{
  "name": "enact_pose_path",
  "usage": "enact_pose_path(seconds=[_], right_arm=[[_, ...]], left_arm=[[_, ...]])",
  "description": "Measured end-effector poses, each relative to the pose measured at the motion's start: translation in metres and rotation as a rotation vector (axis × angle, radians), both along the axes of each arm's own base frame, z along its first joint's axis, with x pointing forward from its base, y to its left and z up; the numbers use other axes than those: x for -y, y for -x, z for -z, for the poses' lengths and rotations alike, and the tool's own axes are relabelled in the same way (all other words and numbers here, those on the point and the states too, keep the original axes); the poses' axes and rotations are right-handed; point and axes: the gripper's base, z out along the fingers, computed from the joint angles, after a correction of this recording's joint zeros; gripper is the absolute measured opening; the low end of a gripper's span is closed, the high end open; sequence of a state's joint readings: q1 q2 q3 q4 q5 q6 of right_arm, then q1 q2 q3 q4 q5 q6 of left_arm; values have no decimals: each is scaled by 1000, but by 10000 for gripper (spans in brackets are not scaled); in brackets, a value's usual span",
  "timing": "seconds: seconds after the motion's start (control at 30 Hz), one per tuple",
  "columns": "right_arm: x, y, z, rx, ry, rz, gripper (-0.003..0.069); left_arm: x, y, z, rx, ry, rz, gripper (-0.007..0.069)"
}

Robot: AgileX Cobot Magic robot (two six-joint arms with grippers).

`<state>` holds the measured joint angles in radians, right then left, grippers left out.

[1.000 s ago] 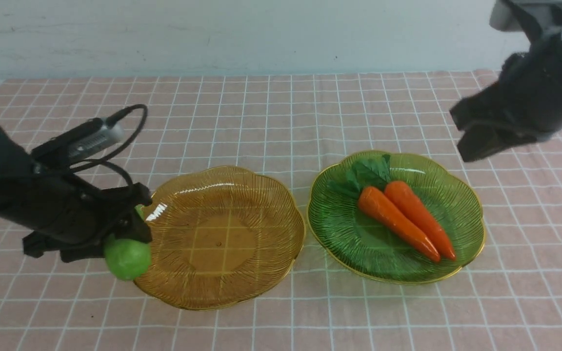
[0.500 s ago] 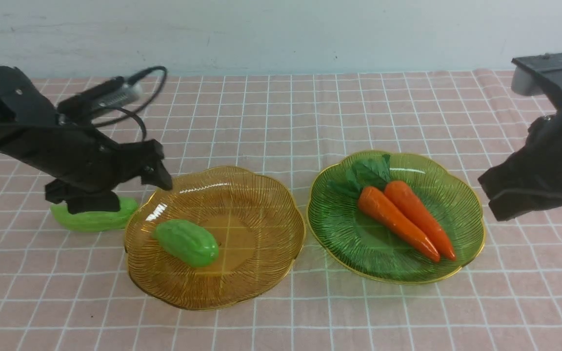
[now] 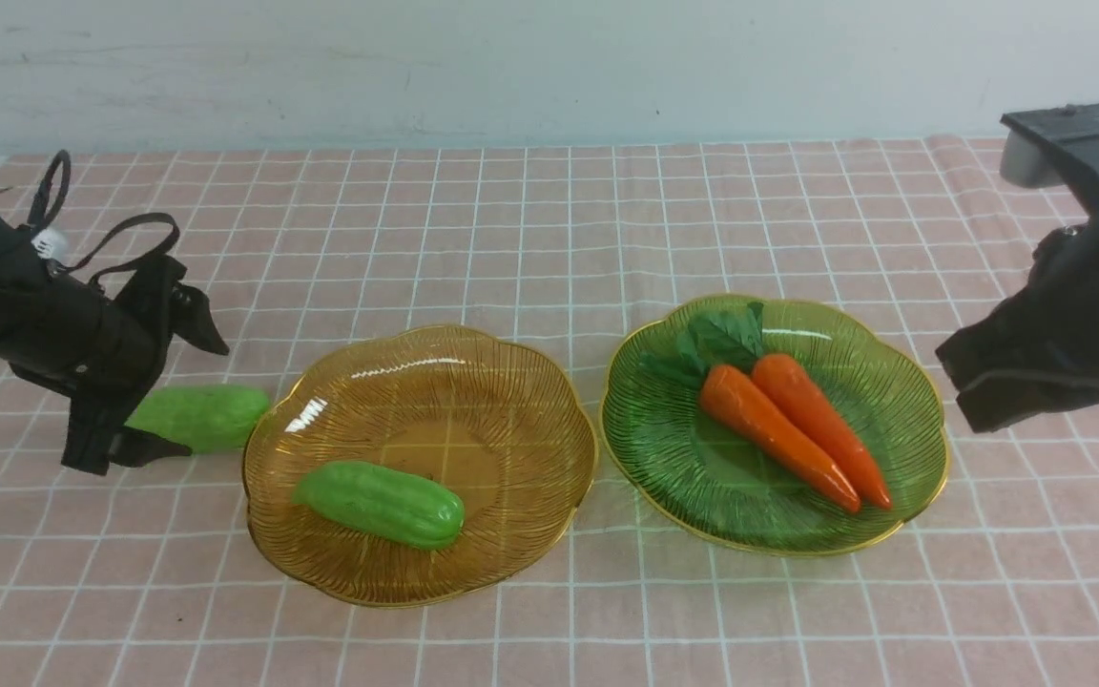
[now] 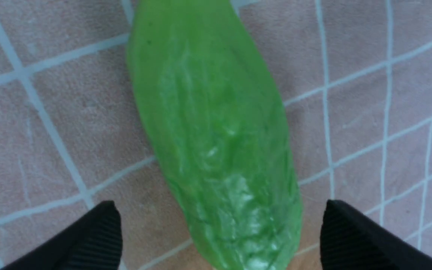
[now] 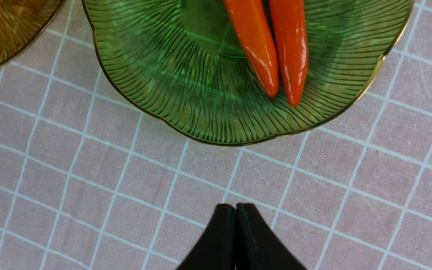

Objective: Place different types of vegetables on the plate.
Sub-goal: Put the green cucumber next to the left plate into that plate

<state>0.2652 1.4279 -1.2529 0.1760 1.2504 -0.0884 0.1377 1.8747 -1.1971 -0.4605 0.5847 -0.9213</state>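
A light green gourd (image 3: 380, 504) lies inside the amber plate (image 3: 511, 382). A second gourd (image 3: 211, 415) (image 4: 216, 142) rests on the cloth just left of that plate. My left gripper (image 3: 198, 401) (image 4: 218, 204) is open and straddles the second gourd's end, with a gap showing on each side of its fingers (image 4: 96, 236). Two orange carrots (image 3: 798, 425) (image 5: 272, 45) with green tops lie side by side in the green plate (image 3: 902, 382) (image 5: 156, 75). My right gripper (image 3: 974, 391) (image 5: 235, 206) is shut and empty, hovering to the right of the green plate.
A pink checked cloth (image 3: 549, 219) covers the table. The two plates sit side by side, almost touching.
My left gripper let the first gourd go into the amber plate, where it rolled and settled. It then swung left, turned and dropped around the second gourd. My right arm came down and stopped.
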Motion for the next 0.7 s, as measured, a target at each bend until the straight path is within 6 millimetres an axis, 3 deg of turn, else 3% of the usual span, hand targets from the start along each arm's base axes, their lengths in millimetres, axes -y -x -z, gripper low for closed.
enact_pose_path(seconds=[0.27,0.3,0.4,0.53,0.7], right_arm=[[0,0,0,1,1,-2,-15],[0,0,0,1,1,-2,-15],[0,0,0,1,1,-2,-15],[0,0,0,1,1,-2,-15],[0,0,0,1,1,-2,-15]], left_arm=[[-2,-4,22,-41,3,-20,598],[-2,-4,22,-37,-3,-9,573],[-2,-6,20,-8,-52,95,391],[-1,-5,18,7,-92,225,311],[4,-2,-1,60,-134,427,295]])
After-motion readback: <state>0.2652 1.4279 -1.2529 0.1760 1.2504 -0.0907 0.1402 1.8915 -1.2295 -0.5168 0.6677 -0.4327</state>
